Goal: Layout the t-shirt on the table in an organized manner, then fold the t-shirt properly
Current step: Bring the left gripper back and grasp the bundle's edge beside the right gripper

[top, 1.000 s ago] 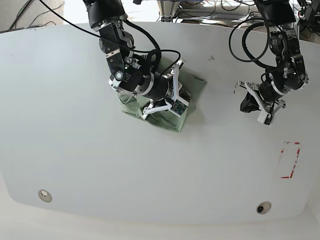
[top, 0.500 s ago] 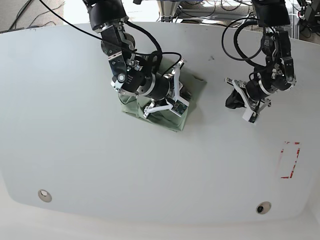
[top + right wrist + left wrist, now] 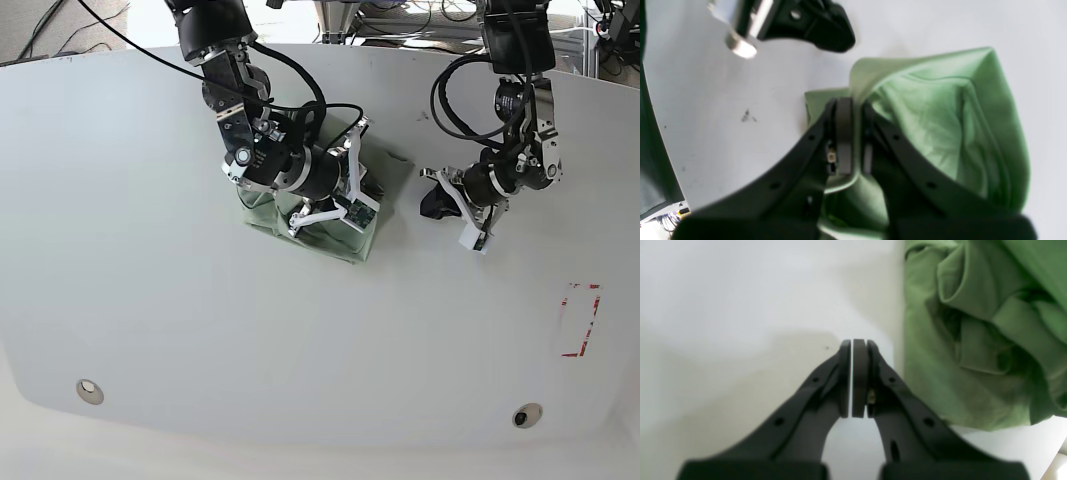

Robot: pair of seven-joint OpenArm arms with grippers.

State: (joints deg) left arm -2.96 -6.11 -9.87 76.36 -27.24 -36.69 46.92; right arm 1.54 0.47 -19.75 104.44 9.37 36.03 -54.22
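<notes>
The sage-green t-shirt (image 3: 388, 172) lies bunched in a small heap at the far middle of the white table (image 3: 200, 330). My right gripper (image 3: 358, 186) sits on top of the heap. In the right wrist view it (image 3: 850, 103) is shut on a fold of the t-shirt (image 3: 940, 126). My left gripper (image 3: 433, 205) is low over the table just right of the heap. In the left wrist view it (image 3: 853, 345) is shut and empty, with the crumpled t-shirt (image 3: 973, 340) close on its right. The collar and placket are hidden.
A red tape rectangle (image 3: 580, 320) marks the table's right side. Two round cable holes (image 3: 89, 391) (image 3: 526, 415) sit near the front edge. Cables and equipment lie beyond the far edge. The left gripper's fingers (image 3: 820, 26) show in the right wrist view.
My left arm has swung left across the table toward the heap, its gripper staying shut. My right gripper stays on the shirt, almost unmoved.
</notes>
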